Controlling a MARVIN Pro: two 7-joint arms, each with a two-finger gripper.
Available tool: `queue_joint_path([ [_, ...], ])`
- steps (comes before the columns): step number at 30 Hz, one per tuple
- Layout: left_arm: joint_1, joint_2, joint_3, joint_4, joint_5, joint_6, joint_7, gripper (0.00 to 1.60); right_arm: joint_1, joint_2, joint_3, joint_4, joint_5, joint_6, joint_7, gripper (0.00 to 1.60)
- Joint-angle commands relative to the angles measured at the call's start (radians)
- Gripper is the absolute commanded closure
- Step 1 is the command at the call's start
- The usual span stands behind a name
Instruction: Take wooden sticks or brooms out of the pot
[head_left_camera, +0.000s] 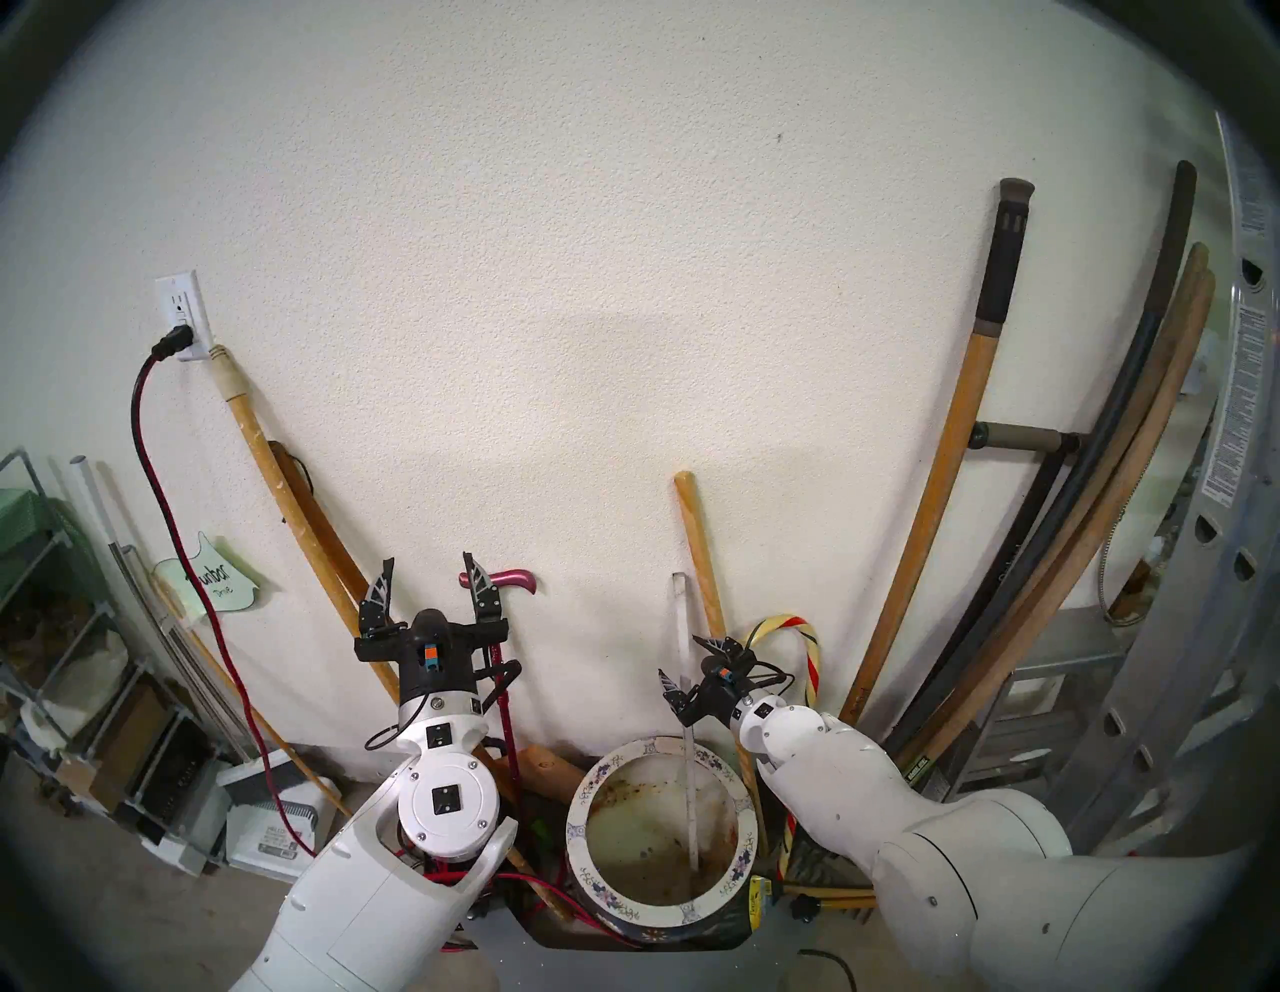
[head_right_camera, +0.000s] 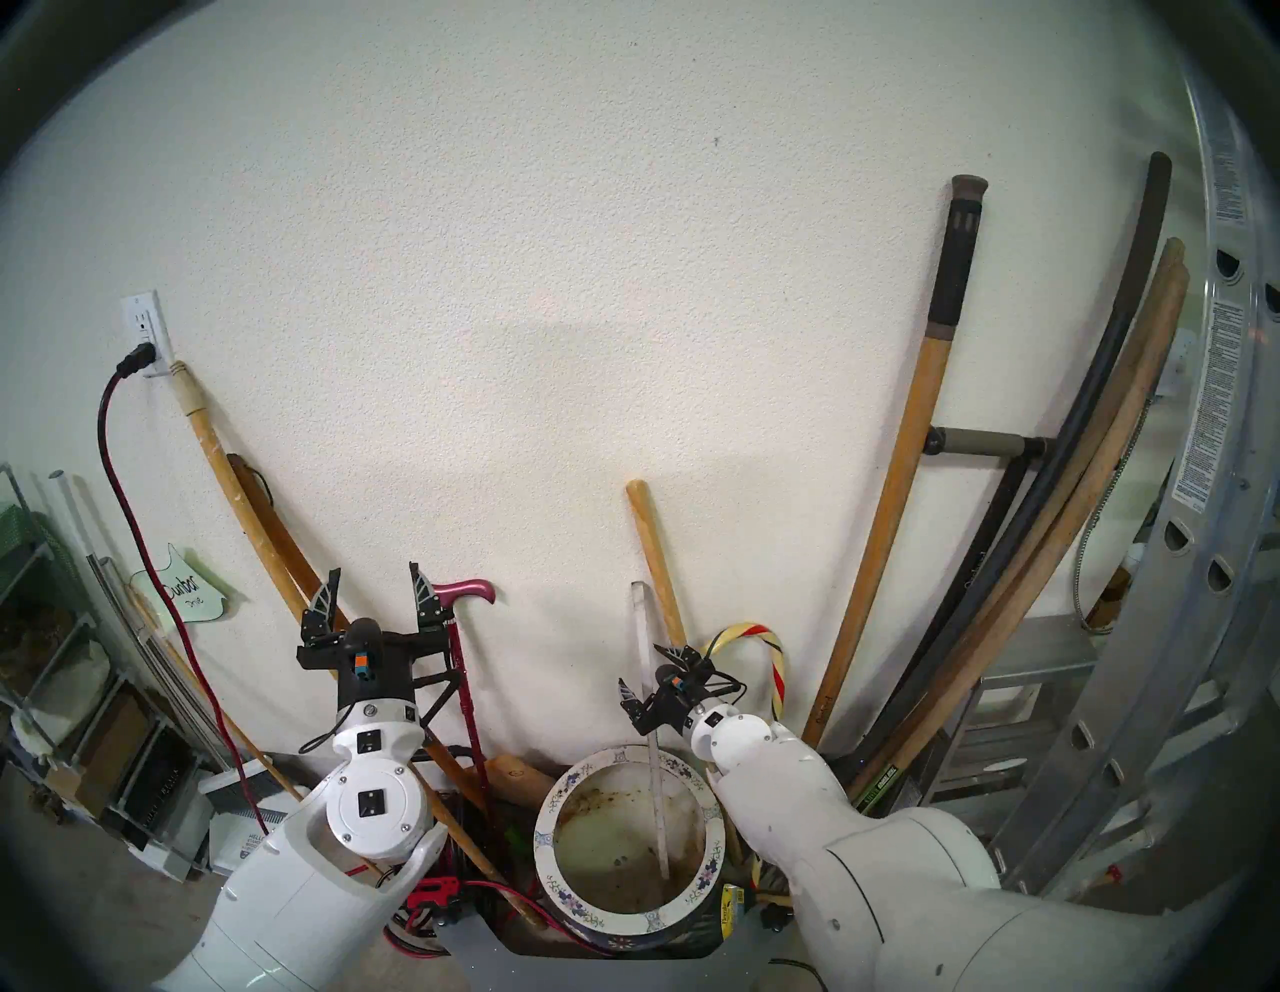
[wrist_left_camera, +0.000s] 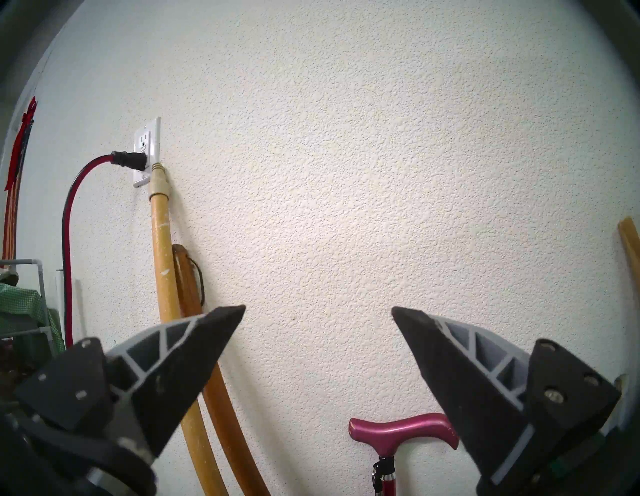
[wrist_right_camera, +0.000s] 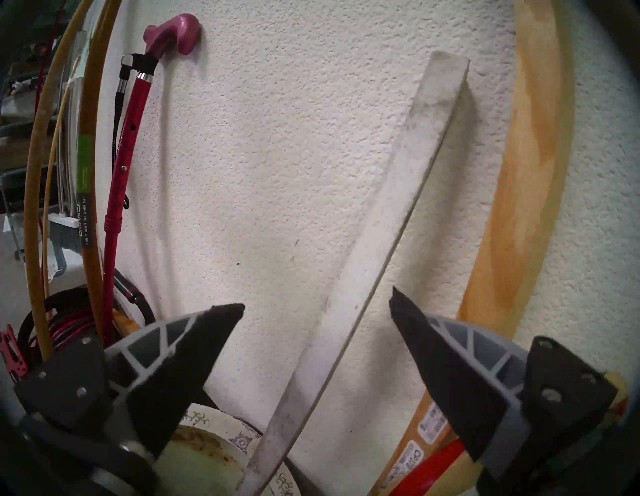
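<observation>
The pot (head_left_camera: 576, 828) stands on the floor by the wall; its flowered rim also shows in the right head view (head_right_camera: 544, 835) and the right wrist view (wrist_right_camera: 239, 441). The thin white slat (head_left_camera: 682, 616) (head_right_camera: 644, 637) (wrist_right_camera: 381, 242) stands in it, leaning on the wall. My right gripper (head_left_camera: 679, 656) (head_right_camera: 641, 666) (wrist_right_camera: 317, 303) is open, with the slat between its jaws above the rim. The striped candy cane (head_left_camera: 783, 622) (head_right_camera: 758, 632) leans outside the pot, to its right. The magenta cane (head_left_camera: 511, 578) (head_right_camera: 469, 589) (wrist_left_camera: 401, 431) (wrist_right_camera: 121, 156) leans outside, to its left. My left gripper (head_left_camera: 428, 562) (head_right_camera: 374, 573) (wrist_left_camera: 318, 309) is open and empty beside the cane's handle.
Tan tool handles lean on the wall at the left (head_left_camera: 291, 499), behind the pot (head_left_camera: 696, 547) and in a bundle at the right (head_left_camera: 921, 519). A metal ladder (head_left_camera: 1177, 623) stands far right. A red-black cord (head_left_camera: 173, 485) hangs from the outlet (head_left_camera: 181, 315). Shelves (head_left_camera: 41, 623) stand far left.
</observation>
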Motion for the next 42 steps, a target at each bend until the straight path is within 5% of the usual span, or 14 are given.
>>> queue_joint_path([
  [1,-0.002,0.000,0.000,0.001,0.000,0.004,0.000,0.00,0.070,-0.031,-0.001,0.044,-0.007,-0.014,-0.039,0.00],
  [42,-0.011,0.023,0.021,0.001,-0.016,0.003,0.023,0.00,0.154,-0.103,0.018,0.109,-0.075,0.041,-0.237,0.00],
])
